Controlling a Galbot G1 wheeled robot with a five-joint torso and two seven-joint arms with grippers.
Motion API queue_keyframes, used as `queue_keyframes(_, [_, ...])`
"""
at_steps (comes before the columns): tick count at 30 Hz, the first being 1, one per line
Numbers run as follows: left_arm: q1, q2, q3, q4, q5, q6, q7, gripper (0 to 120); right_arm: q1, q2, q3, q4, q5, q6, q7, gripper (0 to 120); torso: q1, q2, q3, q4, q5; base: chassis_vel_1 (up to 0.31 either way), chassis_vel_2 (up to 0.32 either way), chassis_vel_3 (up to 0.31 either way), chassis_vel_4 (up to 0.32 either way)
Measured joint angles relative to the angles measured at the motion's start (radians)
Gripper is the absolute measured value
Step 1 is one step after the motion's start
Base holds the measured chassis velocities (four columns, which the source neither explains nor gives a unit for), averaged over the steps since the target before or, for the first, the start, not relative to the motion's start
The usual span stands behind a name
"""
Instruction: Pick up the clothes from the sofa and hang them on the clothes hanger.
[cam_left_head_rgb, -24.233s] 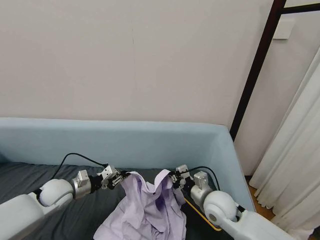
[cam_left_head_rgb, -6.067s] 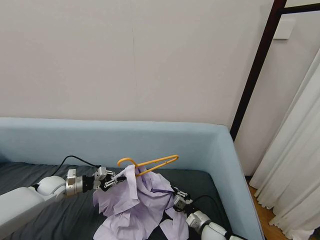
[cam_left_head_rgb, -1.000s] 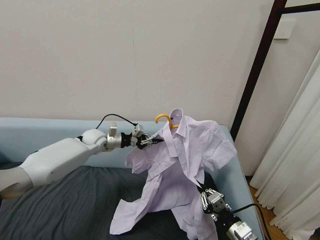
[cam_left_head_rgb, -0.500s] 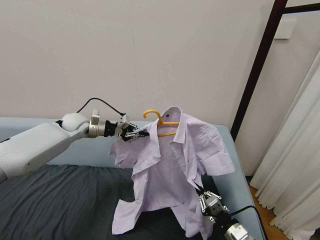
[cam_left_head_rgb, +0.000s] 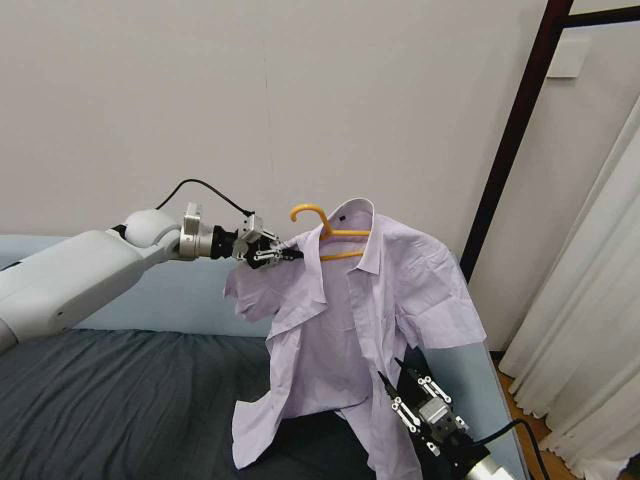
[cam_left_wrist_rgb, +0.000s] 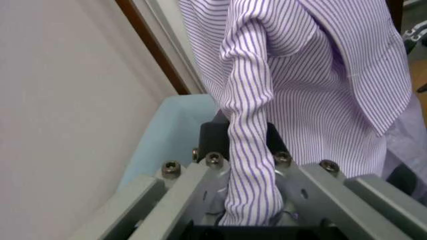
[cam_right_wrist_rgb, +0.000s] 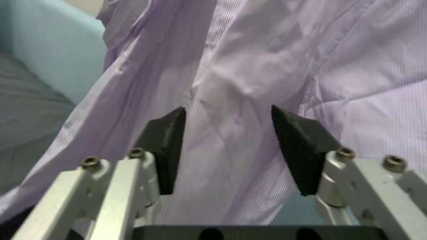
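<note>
Head view: the left arm reaches in from the left at shoulder height. The left gripper (cam_left_head_rgb: 264, 251) is clamped on a bunched fold at the shoulder of a lavender short-sleeved shirt (cam_left_head_rgb: 365, 310), just beside one end of the orange clothes hanger (cam_left_head_rgb: 322, 222). The shirt hangs open-fronted from that hanger, clear of the pale blue sofa (cam_left_head_rgb: 180, 295). One lower front panel trails down towards the dark grey seat cushion (cam_left_head_rgb: 110, 400). Behind is a plain off-white wall. To the right stands a dark brown post (cam_left_head_rgb: 512, 140), with a white pleated curtain (cam_left_head_rgb: 590, 330) beyond it and a strip of wooden floor below. The right gripper (cam_left_head_rgb: 418, 408) sits low by the shirt's hem, its fingers spread apart.

Left wrist view: the cloth shows fine purple-and-white stripes. A rolled fold of it runs between the left gripper's (cam_left_wrist_rgb: 244, 150) grey, bolted fingers, which are closed tight on it. The sofa's blue arm, the brown post and the wall lie past it.

Right wrist view: the right gripper's (cam_right_wrist_rgb: 230, 145) two black wedge-shaped pads (cam_right_wrist_rgb: 167, 142) stand wide apart with nothing held between them. Creased shirt fabric hangs just beyond; I cannot tell whether the pads touch it. Blue upholstery and grey cushion show at one side.
</note>
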Motion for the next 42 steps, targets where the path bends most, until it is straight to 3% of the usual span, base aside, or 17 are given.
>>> queue_keyframes(6, [-0.124, -0.002, 0.045, 0.023, -0.005, -0.007, 0.027, 1, 0.063, -0.023, 0.001, 0.045, 0.086, -0.026, 0.028, 75, 0.000, 0.000, 0.000, 0.0000, 0.0002, 0.000, 0.000, 0.000, 0.000])
queue_keyframes(11, [-0.244, -0.049, 0.111, 0.073, -0.001, -0.022, 0.058, 1, 0.154, -0.038, 0.001, 0.069, 0.193, -0.071, 0.088, 97, 0.000, 0.000, 0.000, -0.0004, 0.0003, 0.000, 0.000, 0.000, 0.000])
queue_keyframes(20, [-0.327, -0.079, 0.154, 0.125, 0.014, -0.053, 0.129, 1, 0.260, -0.119, 0.023, 0.080, 0.274, -0.095, 0.103, 100, 0.000, 0.000, 0.000, -0.0002, 0.0003, 0.000, 0.000, 0.000, 0.000])
queue_keyframes(28, [-0.259, -0.033, 0.130, 0.090, -0.004, -0.071, 0.135, 1, 0.286, -0.230, 0.082, 0.109, 0.360, -0.079, 0.054, 100, 0.000, 0.000, 0.000, 0.0000, -0.0001, 0.000, 0.000, 0.000, 0.000])
queue_keyframes(34, [-0.205, -0.021, 0.112, 0.076, -0.103, -0.066, 0.142, 1, 0.319, -0.362, 0.190, 0.098, 0.479, -0.076, -0.004, 100, 0.000, 0.000, 0.000, -0.0003, 0.0000, 0.000, 0.000, 0.000, 0.000])
queue_keyframes(38, [-0.179, -0.019, 0.105, 0.073, -0.143, -0.057, 0.182, 1, 0.322, -0.493, 0.297, 0.049, 0.705, -0.025, -0.187, 100, 0.000, 0.000, 0.000, -0.0003, 0.0001, 0.000, 0.000, 0.000, 0.000])
queue_keyframes(42, [-0.175, -0.022, 0.105, 0.077, -0.126, -0.057, 0.210, 1, 0.333, -0.540, 0.324, 0.031, 0.790, 0.009, -0.280, 100, 0.000, 0.000, 0.000, -0.0002, 0.0000, 0.000, 0.000, 0.000, 0.000])
